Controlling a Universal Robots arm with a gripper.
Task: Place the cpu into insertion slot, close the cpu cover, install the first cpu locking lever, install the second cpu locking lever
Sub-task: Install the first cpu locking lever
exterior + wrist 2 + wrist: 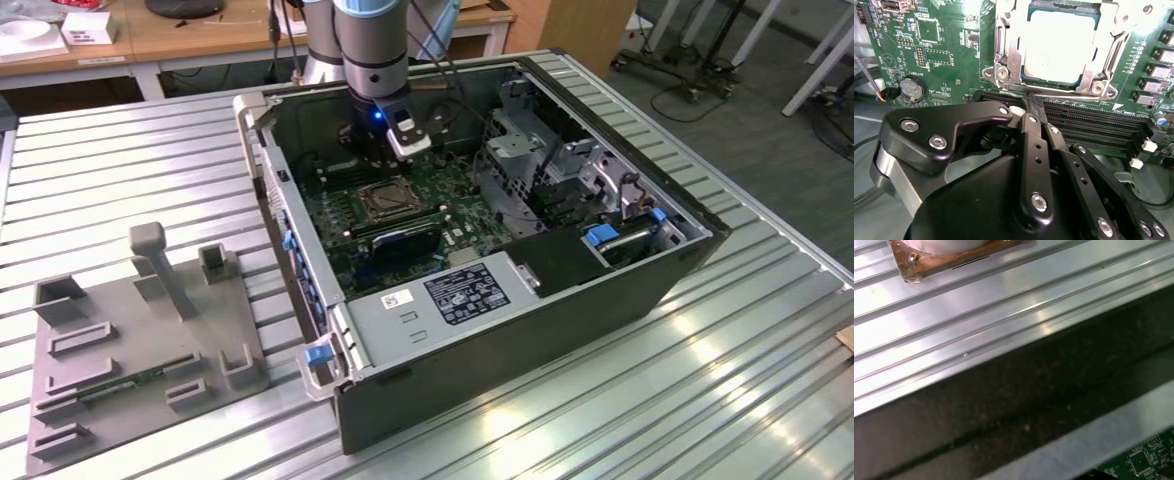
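The cpu (1056,45) lies flat in the insertion slot (383,200), its dull silver top showing through the cut-out of the cpu cover (1109,45). The cover lies down around the chip as a silver frame. My gripper (1028,107) hangs just off the socket's edge, on the side of the memory slots, with its black fingers (1030,150) drawn together to a point and nothing visible between them. In the exterior view the gripper (374,150) reaches down into the open computer case (534,330), just behind the socket.
Long black memory slots (1094,125) run beside the socket, and a coin battery (913,89) sits on the green board. A drive cage (534,150) and a grey power supply (454,295) crowd the case. A grey fixture plate (134,340) lies at the exterior view's left.
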